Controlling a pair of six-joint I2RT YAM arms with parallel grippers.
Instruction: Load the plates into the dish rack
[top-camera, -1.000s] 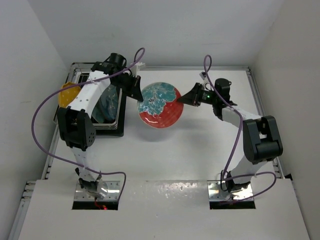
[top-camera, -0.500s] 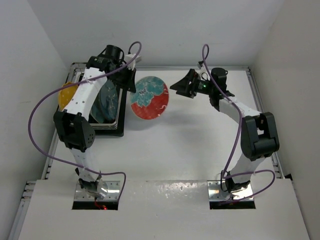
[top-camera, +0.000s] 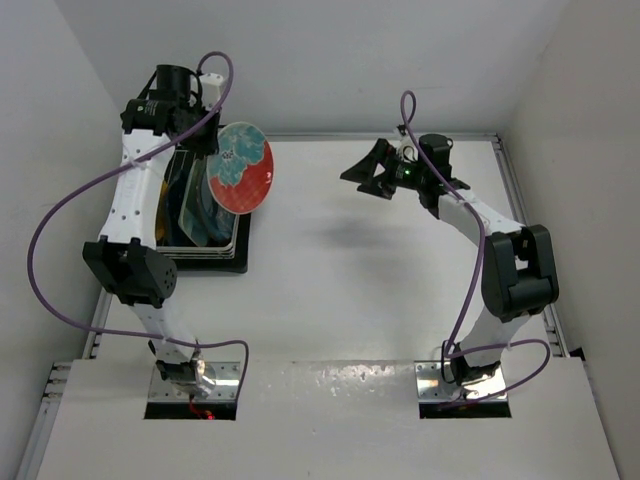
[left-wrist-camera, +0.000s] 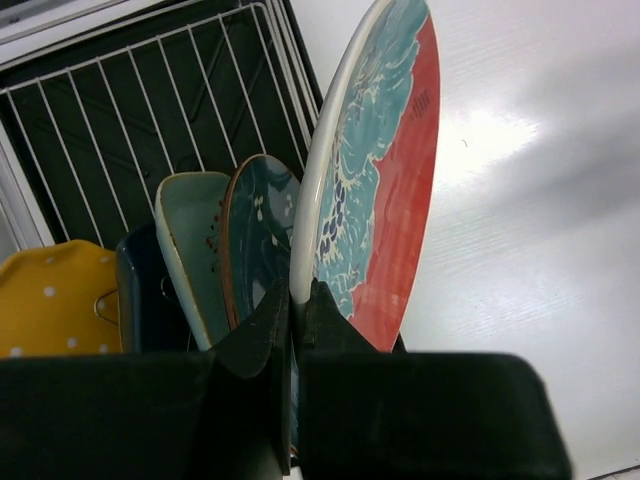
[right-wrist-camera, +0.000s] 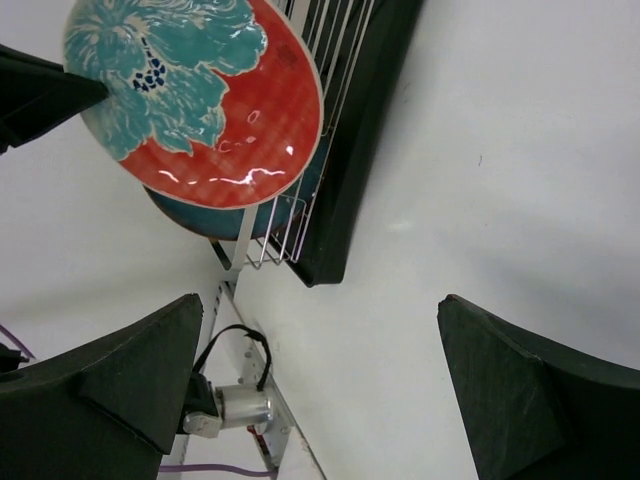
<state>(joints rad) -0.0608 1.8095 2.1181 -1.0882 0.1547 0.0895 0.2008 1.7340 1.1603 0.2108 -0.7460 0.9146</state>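
Listing hidden parts first: in the top view we see the left arm (top-camera: 133, 215) covering most of the dish rack (top-camera: 220, 262). Its contents show properly only in the left wrist view, where the gripper body cuts off their lower edges.

- Dish rack: silver wire tines over a black tray, at far left of the white table (top-camera: 350, 290).
- Rack contents, all upright, left to right in the wrist view:
  - yellow dotted plate (left-wrist-camera: 50, 305), scalloped edge
  - dark blue plate (left-wrist-camera: 135, 290), mostly hidden
  - pale green plate (left-wrist-camera: 188, 245), rounded-rect.
  - dark teal plate (left-wrist-camera: 258, 225), round, brownish rim
- Red-and-teal plate (left-wrist-camera: 385, 200): round, glossy, teal flower reaching the edge. Held on edge, tilted, over the rack's right side, just beside the dark teal plate. We can't tell whether it touches the wires.
- Left gripper (left-wrist-camera: 297, 300): jaws closed on the red-and-teal plate's rim.
- Right gripper (top-camera: 360, 176): jaws spread wide, holding nothing, well apart from the rack, above the table's far middle.
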